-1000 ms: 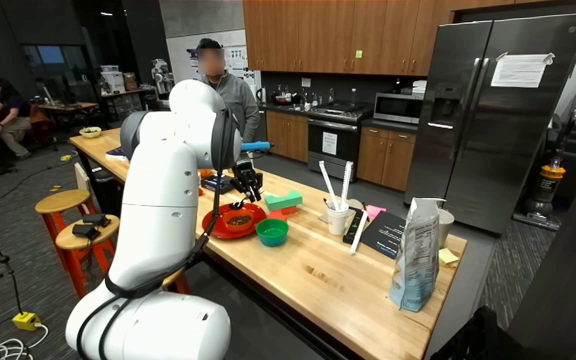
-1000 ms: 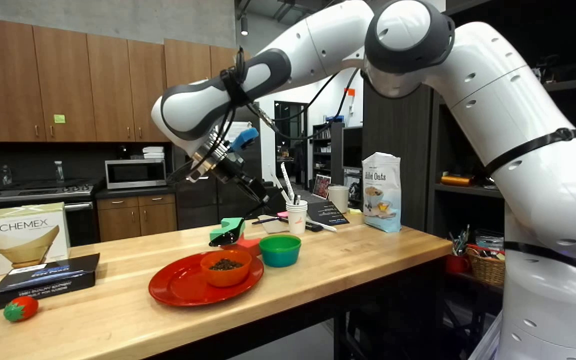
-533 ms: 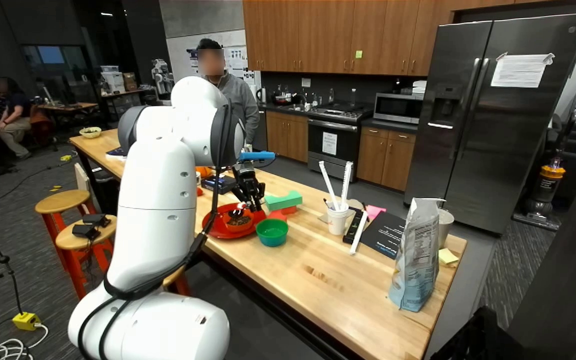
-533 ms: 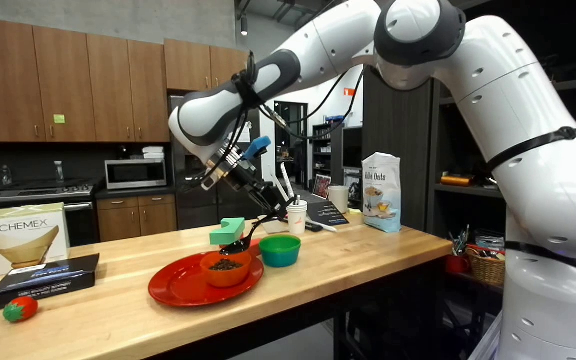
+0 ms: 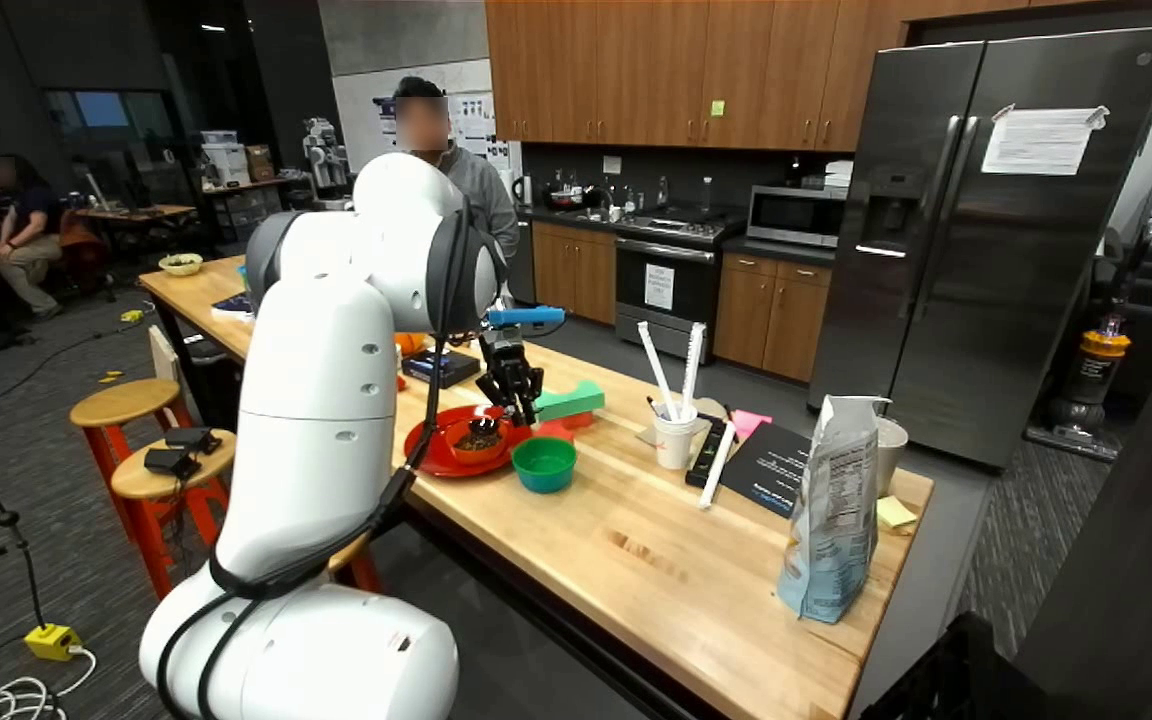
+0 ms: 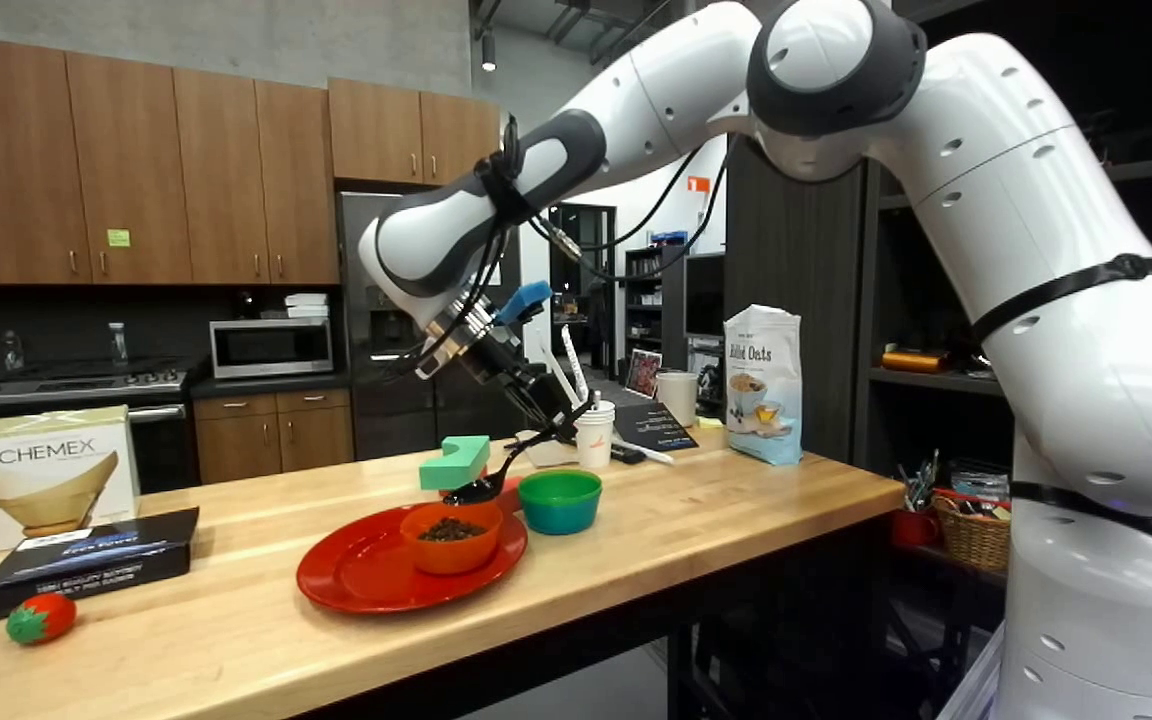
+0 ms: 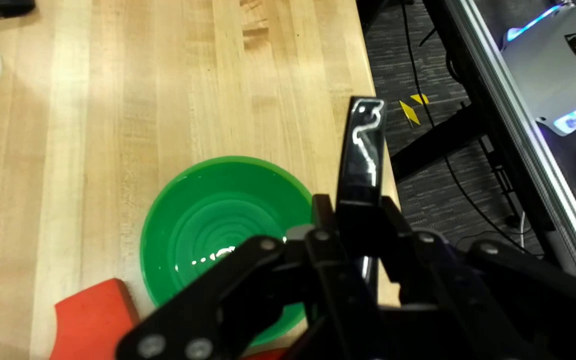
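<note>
My gripper (image 6: 566,425) is shut on the handle of a black spoon (image 6: 473,490). In the wrist view the handle end (image 7: 363,145) sticks up from between the fingertips. The spoon's head hangs tilted at the back rim of an orange bowl (image 6: 458,555), over it in an exterior view (image 5: 484,428); contact cannot be told. Small brown bits lie in that bowl, which sits on a red plate (image 6: 346,570). A green bowl (image 7: 228,195) stands beside the plate, below and left of the gripper in the wrist view; nothing shows in it but reflections.
Behind the bowls, a green block (image 5: 572,400) rests on a red block (image 7: 93,320). A paper cup (image 5: 674,440) with straws, an oats bag (image 6: 764,385), a Chemex box (image 6: 51,475), a dark flat box (image 6: 91,560) and a toy strawberry (image 6: 41,617) stand along the wooden table (image 5: 576,540).
In both exterior views the gripper has moved rightward and down, carrying the spoon. The spoon's head has come lower, to the orange bowl. Bowls and plate have stayed put.
</note>
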